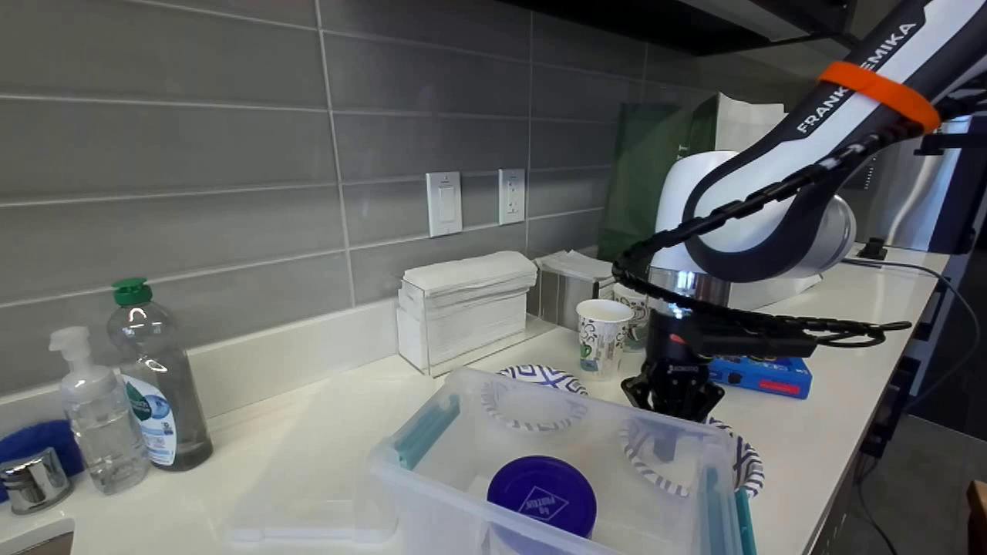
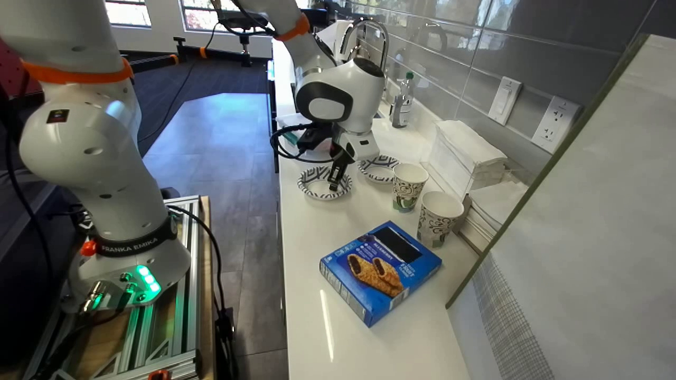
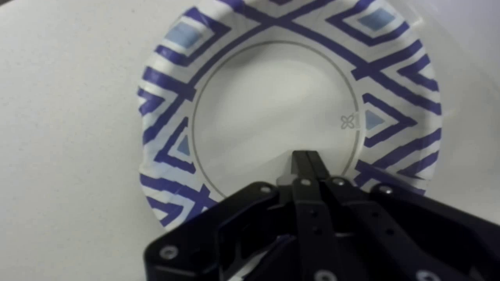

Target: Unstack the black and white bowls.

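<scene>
While in an exterior view 1 bowl (image 2: pixel 318 186) rests at left on the worktop (image 2: pixel 306 237), the gripper (image 3: pixel 307 153), pressed together and empty, points down over that bowl's base, contact unclear; the 2nd bowl (image 2: pixel 379 171) sits just apart at right. Unstacking looks done; next, probably straight up.

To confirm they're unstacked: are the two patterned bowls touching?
Apart. In an exterior view, bare counter shows between the bowl under the end effector and the other bowl.
</scene>
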### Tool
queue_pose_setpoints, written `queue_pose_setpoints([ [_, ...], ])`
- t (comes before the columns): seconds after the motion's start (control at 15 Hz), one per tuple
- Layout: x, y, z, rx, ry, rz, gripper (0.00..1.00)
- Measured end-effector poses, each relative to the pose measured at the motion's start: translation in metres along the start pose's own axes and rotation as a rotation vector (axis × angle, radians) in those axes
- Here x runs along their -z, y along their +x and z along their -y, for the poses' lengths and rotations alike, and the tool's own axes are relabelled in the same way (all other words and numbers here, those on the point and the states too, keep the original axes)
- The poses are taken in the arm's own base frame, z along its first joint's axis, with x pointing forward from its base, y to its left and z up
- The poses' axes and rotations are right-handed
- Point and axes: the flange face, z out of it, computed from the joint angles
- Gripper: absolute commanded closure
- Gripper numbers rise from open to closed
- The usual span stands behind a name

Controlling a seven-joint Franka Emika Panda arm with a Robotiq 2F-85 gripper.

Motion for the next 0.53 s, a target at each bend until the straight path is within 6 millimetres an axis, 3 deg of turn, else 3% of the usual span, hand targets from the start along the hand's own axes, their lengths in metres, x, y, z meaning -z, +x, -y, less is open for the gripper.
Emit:
queue_pose_setpoints([
  [0.53,0.009,0.02,-0.022,-0.087,-0.059,-0.056,1.0],
])
